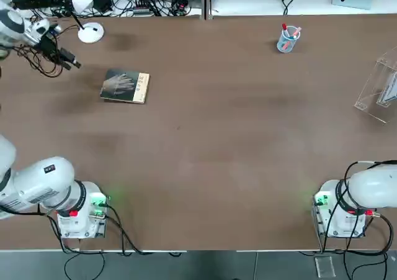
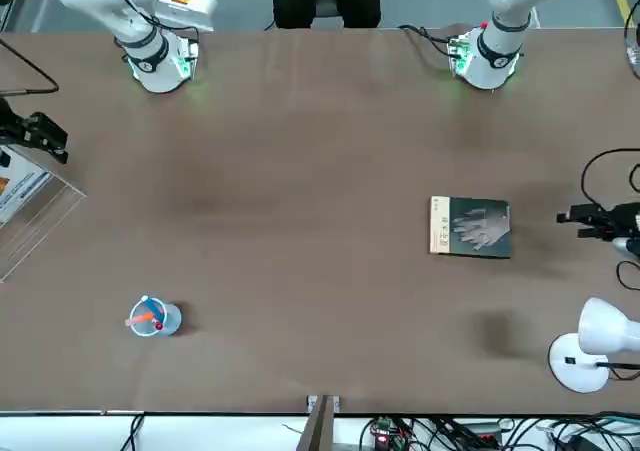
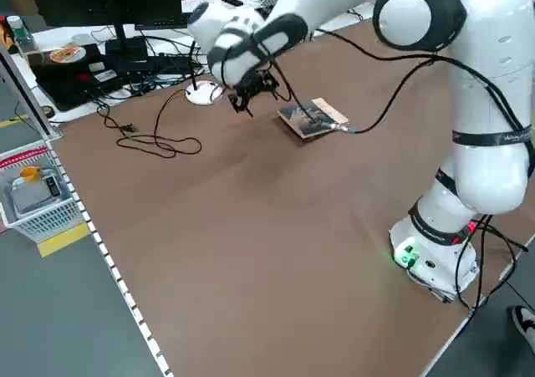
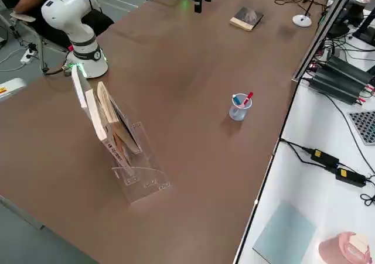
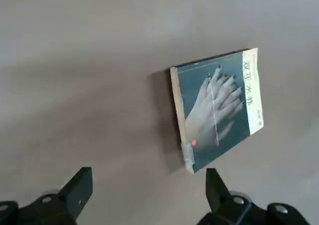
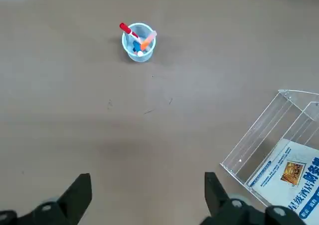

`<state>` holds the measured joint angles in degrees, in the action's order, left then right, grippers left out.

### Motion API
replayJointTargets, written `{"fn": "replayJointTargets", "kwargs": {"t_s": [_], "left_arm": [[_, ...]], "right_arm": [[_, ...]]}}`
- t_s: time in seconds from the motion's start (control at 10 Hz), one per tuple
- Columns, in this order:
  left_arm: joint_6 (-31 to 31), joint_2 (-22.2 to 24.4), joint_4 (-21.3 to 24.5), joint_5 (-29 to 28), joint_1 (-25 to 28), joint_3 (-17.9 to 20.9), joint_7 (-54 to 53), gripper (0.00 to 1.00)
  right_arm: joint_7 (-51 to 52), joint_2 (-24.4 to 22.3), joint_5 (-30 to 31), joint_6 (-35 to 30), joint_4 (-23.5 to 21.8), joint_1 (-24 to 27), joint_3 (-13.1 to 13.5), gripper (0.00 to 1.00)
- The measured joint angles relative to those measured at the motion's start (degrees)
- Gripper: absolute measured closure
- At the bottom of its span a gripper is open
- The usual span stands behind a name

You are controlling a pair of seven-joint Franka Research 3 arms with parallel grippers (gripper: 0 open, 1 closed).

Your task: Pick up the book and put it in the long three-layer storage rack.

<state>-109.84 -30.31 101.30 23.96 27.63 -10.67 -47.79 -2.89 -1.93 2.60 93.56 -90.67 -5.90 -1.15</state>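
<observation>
The brown table carries the long three-layer storage rack at its right edge — clear acrylic, with booklets already standing in it. The book lies flat near the far left, beside a white desk lamp; a small pen cup stands well apart. The left gripper hovers near the book, fingers apart and empty — the right gripper, likewise spread, hangs near the rack.

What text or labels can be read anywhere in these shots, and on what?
Book, tan strip: dark characters, too blurred to read.
Printed sheet in the clear rack: blue characters beside an orange emblem, too small to read.
Sticker on the left arm's casing: unreadable.
Pen cup: no text.
Nothing here can be quoted.
</observation>
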Motion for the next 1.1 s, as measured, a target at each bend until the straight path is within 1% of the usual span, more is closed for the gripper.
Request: {"fn": "replayJointTargets", "kwargs": {"t_s": [0.3, 0.7, 1.1], "left_arm": [[-0.3, -2.7, 0.0, 4.8, 0.5, -0.1, -1.6, 0.0], [-0.3, -4.2, -0.1, 10.6, 0.4, -0.5, -4.4, 0.0], [-0.3, -5.5, -0.9, 15.0, 0.2, -0.9, -5.4, 0.01]], "right_arm": [[0.0, 0.0, 0.0, 0.0, 0.0, 0.0, 0.0, 0.0], [0.0, 0.0, 0.0, 0.0, 0.0, 0.0, 0.0, 0.0], [0.0, 0.0, 0.0, 0.0, 0.0, 0.0, 0.0, 0.0]]}}
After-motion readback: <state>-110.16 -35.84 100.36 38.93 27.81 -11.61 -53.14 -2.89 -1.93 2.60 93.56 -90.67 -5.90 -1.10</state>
